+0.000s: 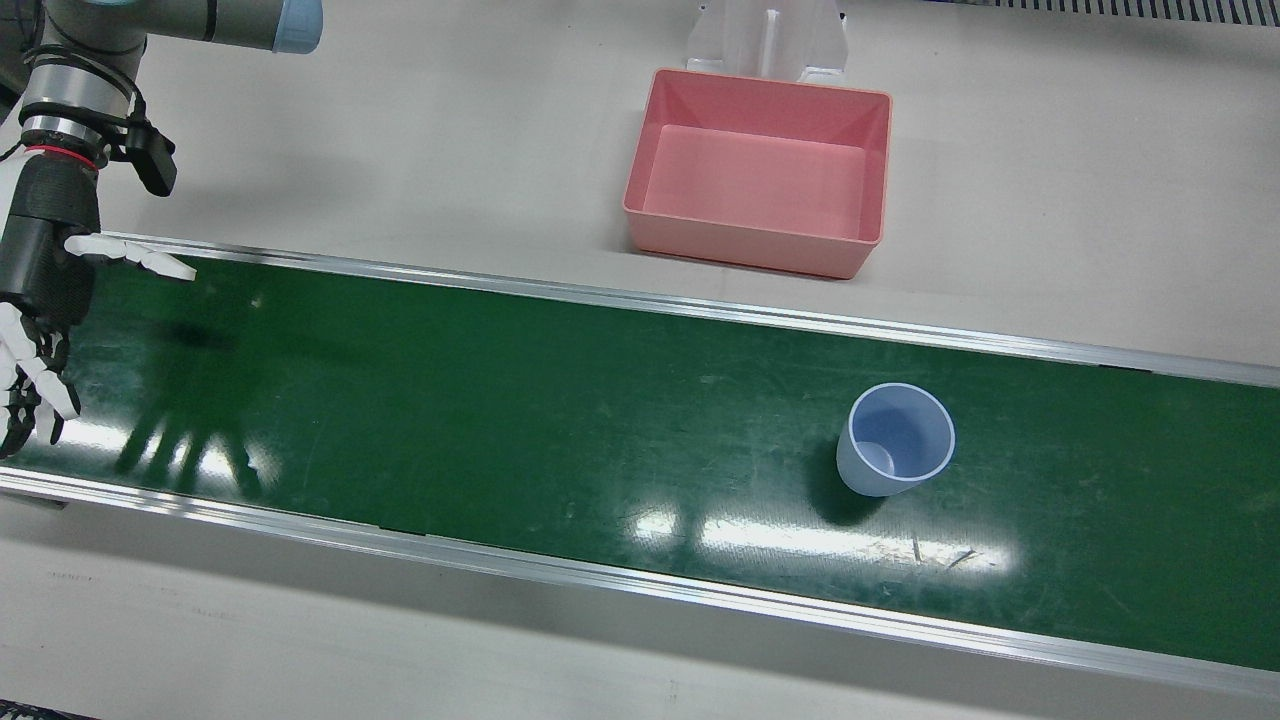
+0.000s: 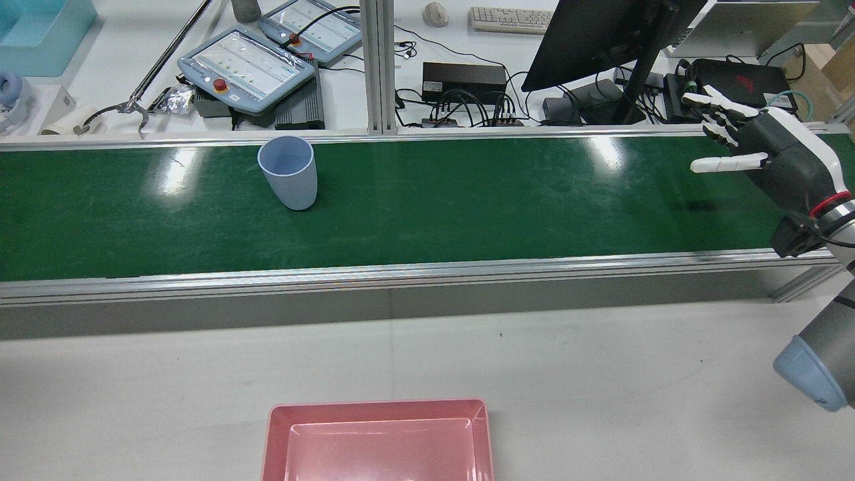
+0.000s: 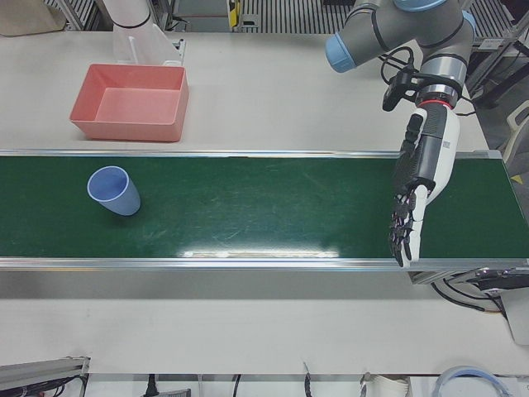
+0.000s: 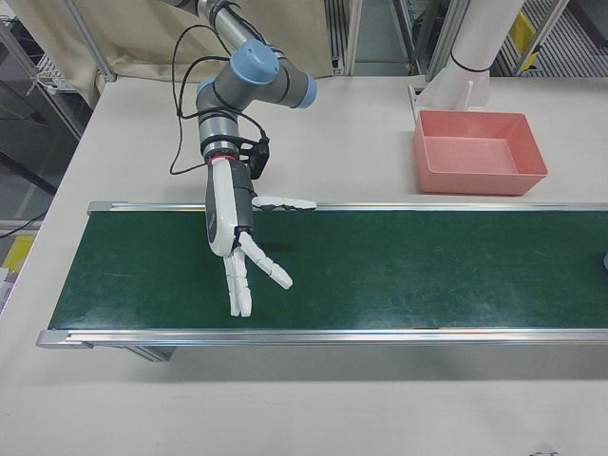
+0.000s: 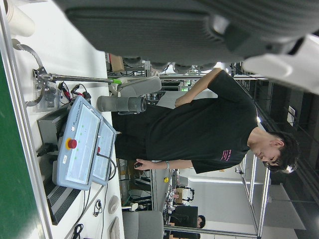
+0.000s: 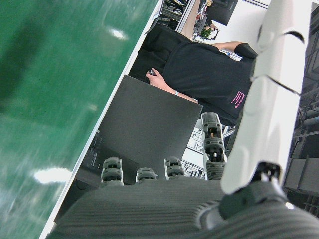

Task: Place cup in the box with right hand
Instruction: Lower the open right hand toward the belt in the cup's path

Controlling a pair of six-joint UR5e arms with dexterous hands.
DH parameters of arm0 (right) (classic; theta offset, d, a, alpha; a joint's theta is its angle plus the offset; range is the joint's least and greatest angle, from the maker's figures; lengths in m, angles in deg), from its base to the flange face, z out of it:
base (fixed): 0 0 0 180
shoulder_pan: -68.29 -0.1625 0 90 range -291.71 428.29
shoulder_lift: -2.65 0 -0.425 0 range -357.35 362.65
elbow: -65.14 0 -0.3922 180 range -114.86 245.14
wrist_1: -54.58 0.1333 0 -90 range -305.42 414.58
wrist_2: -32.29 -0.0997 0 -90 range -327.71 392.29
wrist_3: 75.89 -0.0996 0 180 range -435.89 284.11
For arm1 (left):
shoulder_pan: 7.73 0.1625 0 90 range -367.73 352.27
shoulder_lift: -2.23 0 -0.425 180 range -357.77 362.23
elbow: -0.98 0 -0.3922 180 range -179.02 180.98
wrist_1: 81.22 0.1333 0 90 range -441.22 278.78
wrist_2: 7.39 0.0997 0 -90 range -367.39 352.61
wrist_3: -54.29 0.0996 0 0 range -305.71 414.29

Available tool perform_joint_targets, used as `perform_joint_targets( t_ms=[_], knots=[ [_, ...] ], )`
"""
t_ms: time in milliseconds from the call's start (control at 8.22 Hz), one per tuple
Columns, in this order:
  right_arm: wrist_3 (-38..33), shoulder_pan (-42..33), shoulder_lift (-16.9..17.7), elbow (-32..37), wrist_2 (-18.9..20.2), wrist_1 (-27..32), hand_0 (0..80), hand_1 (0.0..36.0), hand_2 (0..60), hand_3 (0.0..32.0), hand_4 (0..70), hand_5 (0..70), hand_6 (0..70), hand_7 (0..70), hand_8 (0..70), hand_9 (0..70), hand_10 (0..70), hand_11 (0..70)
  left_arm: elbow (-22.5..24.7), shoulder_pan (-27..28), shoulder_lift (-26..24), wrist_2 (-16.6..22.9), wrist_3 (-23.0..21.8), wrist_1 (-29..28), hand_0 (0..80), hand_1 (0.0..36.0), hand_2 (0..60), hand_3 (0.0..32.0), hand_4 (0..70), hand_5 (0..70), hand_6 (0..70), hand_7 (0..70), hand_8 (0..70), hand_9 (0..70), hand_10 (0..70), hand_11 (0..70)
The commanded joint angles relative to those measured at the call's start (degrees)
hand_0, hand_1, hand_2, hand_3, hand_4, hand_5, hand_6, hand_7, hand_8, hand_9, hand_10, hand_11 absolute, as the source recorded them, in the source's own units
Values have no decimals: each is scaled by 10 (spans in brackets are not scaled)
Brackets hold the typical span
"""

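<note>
A pale blue cup (image 1: 897, 440) stands upright on the green conveyor belt (image 1: 500, 420), also seen in the rear view as the cup (image 2: 288, 172). The pink box (image 1: 760, 185) sits empty on the white table beyond the belt's far rail, a little to the cup's left in the front view. My right hand (image 1: 40, 300) hovers open over the belt's far end, fingers spread, a long way from the cup; it is the right hand (image 2: 768, 150) in the rear view. My left hand (image 3: 417, 190) hangs open over the belt's other end, fingers pointing to the near rail.
A white pedestal (image 1: 768, 38) stands right behind the box. Beyond the belt lie teach pendants (image 2: 247, 63), a monitor (image 2: 601, 40) and cables. A person in a black shirt (image 5: 199, 129) stands on that side. Aluminium rails (image 1: 640, 295) edge the belt.
</note>
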Motion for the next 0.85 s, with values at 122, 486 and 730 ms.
perform_joint_targets(
  t_ms=[122,486,730],
  knots=[
    [-1,3,1,1,-2,0,512,178,158,0,126,61,45,129,5,40,58,105,0,0,0,0,0,0,0,0,0,0,0,0,0,0,0,0,0,0],
    [12,7,0,9,-2,0,516,162,106,6,118,60,38,125,4,38,52,97,0,0,0,-1,0,0,0,0,0,0,0,0,0,0,0,0,0,0],
    [11,13,-1,18,-3,2,502,190,210,28,72,61,36,123,6,40,54,99,0,0,0,-1,0,0,0,0,0,0,0,0,0,0,0,0,0,0]
  ],
)
